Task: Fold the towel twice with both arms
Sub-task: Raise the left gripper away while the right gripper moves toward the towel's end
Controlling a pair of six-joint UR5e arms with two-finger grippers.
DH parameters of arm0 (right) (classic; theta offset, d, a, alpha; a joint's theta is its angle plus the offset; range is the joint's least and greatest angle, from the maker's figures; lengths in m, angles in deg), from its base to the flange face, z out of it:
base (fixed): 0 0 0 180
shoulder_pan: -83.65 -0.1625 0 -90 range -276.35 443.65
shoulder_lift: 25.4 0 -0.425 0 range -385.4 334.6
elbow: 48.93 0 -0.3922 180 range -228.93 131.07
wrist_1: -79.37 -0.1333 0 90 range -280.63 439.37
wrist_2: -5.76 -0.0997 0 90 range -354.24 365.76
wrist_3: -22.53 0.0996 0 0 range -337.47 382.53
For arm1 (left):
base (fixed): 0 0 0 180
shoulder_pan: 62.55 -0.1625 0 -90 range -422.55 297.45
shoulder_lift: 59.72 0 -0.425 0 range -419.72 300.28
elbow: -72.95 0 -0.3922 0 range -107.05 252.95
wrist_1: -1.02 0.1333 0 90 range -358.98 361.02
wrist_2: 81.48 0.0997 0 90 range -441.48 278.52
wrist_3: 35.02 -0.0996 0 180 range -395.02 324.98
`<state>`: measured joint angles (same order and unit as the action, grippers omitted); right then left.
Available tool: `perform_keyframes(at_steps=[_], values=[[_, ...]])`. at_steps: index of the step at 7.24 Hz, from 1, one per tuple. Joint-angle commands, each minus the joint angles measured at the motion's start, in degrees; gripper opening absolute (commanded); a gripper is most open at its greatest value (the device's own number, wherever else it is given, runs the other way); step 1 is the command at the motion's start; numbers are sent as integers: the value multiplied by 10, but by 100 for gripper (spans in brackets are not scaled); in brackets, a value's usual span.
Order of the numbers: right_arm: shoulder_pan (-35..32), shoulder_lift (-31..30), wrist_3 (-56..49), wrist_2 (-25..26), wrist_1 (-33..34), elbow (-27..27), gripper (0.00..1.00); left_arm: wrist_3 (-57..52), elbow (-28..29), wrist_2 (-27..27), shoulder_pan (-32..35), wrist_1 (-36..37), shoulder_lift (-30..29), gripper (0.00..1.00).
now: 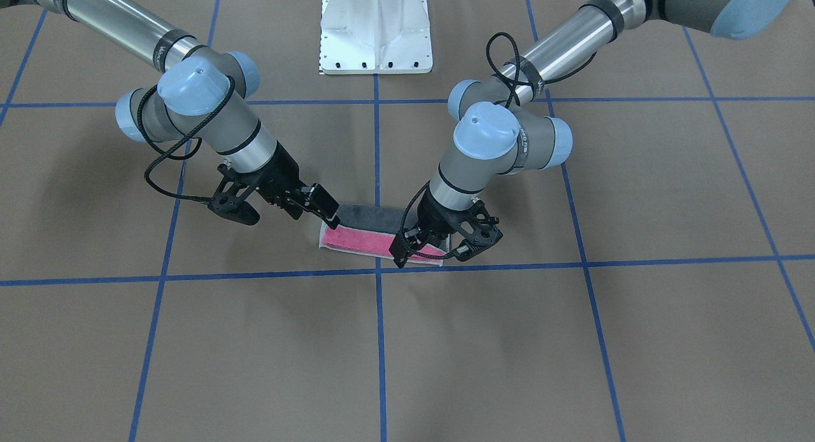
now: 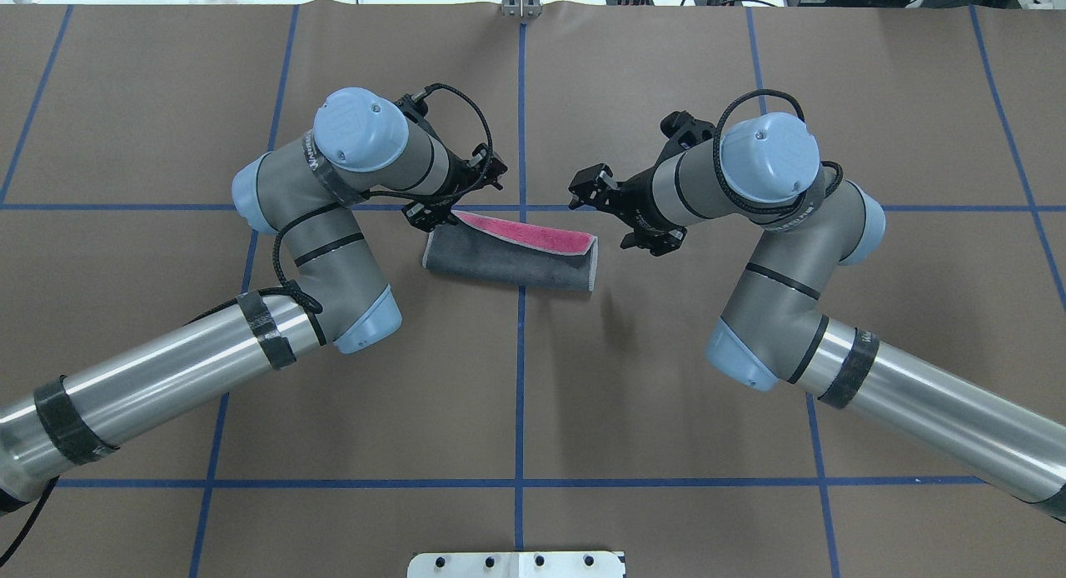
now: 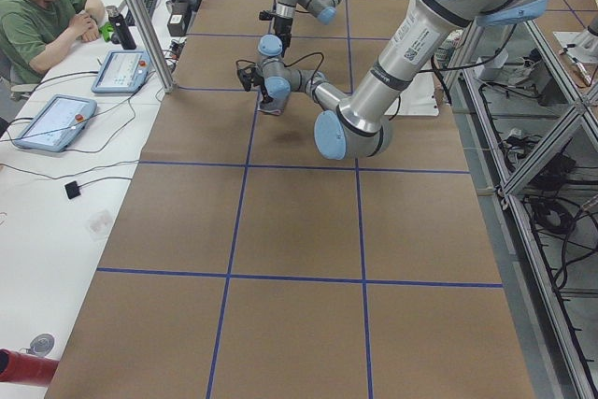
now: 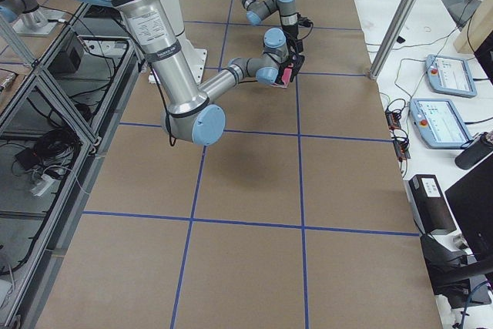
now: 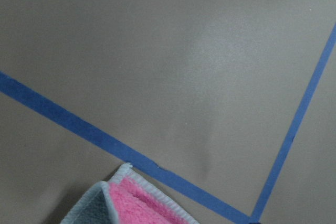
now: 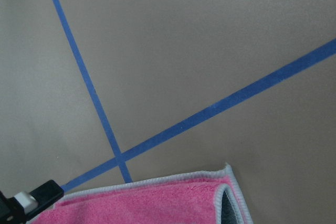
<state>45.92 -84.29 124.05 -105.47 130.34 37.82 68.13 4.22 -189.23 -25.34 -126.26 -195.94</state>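
Note:
The towel (image 2: pixel 508 261) lies folded into a long strip at the table's middle, dark grey face up. A pink band (image 2: pixel 526 231) shows along its far edge. In the front view the towel (image 1: pixel 369 241) shows pink toward the camera. My left gripper (image 2: pixel 429 214) is low at the towel's left far corner, the right near corner in the front view (image 1: pixel 402 249); its jaws look parted. My right gripper (image 2: pixel 587 191) is open and hangs over the towel's right end, the left end in the front view (image 1: pixel 328 209). Both wrist views show a towel corner (image 5: pixel 131 203) (image 6: pixel 147 203) lying flat.
The white pedestal base (image 1: pixel 375 28) stands behind the towel on the robot's side. Blue tape lines (image 2: pixel 520 353) cross the brown table cover. An operator (image 3: pixel 37 7) sits at a side bench with tablets (image 3: pixel 42 123) beyond the table's far edge.

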Motion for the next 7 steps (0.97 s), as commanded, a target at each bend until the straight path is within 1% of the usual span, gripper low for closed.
perform_keyframes(at_steps=[1, 2, 4, 5, 7], values=[[-8, -13, -1, -18, 0, 17, 99, -1, 28, 4, 2, -22, -10, 96], [-20, -22, -2, -42, 0, 29, 99, -1, 37, 12, 3, -24, -15, 99], [-37, -38, -4, -71, -1, 40, 99, 0, 47, 13, 6, -24, -25, 99], [-42, -39, -4, -77, -1, 40, 99, 0, 61, 13, 8, -24, -37, 99], [-50, -48, -5, -91, -1, 50, 99, 0, 66, 16, 11, -25, -41, 99]])
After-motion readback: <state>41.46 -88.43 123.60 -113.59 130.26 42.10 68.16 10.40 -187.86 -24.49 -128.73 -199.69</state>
